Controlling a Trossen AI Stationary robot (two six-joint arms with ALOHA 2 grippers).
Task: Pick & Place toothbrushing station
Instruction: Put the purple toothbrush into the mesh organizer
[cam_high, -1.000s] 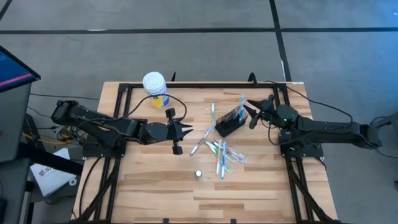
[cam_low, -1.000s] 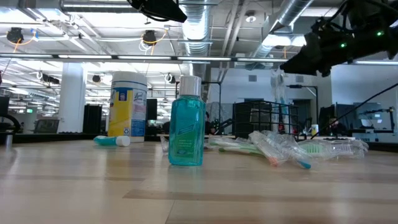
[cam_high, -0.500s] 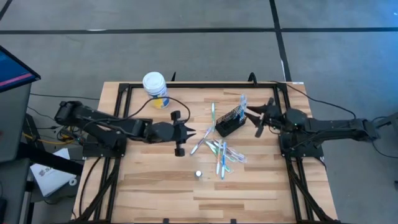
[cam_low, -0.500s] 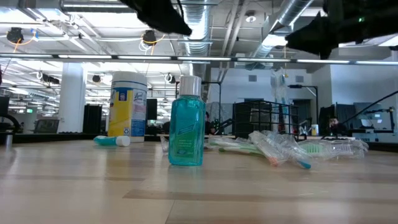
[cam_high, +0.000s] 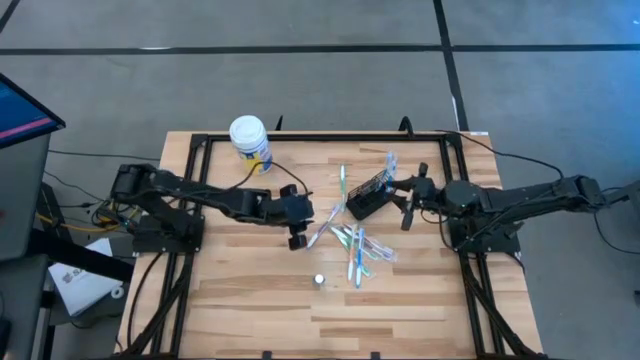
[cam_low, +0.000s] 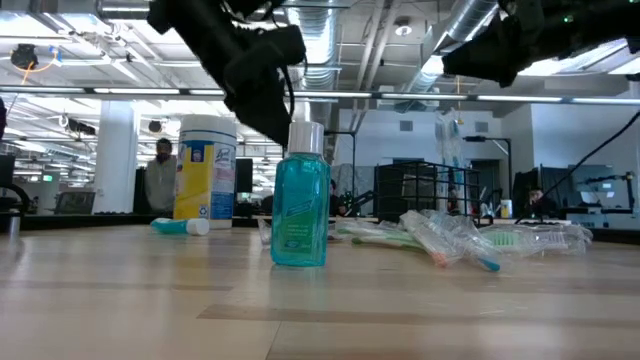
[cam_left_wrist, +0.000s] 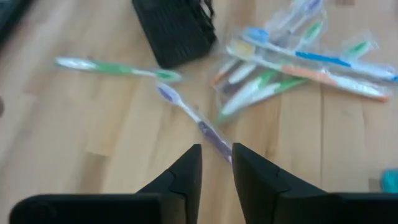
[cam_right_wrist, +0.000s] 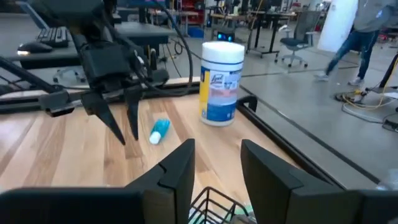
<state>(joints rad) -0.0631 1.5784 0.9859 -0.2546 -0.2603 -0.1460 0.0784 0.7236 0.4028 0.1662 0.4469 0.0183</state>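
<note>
Moved: left gripper is advancing, fingers parted, toward a toothbrush
Right gripper: hovering open beside the holder
Remaining: most toothbrushes are lying loose

A white-lidded yellow-and-blue jar stands upright near the table's far left corner, just inside the black frame that borders the wooden top. In the low view a teal bottle with a silver cap stands upright in the foreground, the jar behind it to the left. A dark cable curves across the wood beside the jar. Beyond the table a person stands in the room, and another walks across the grey floor.
</note>
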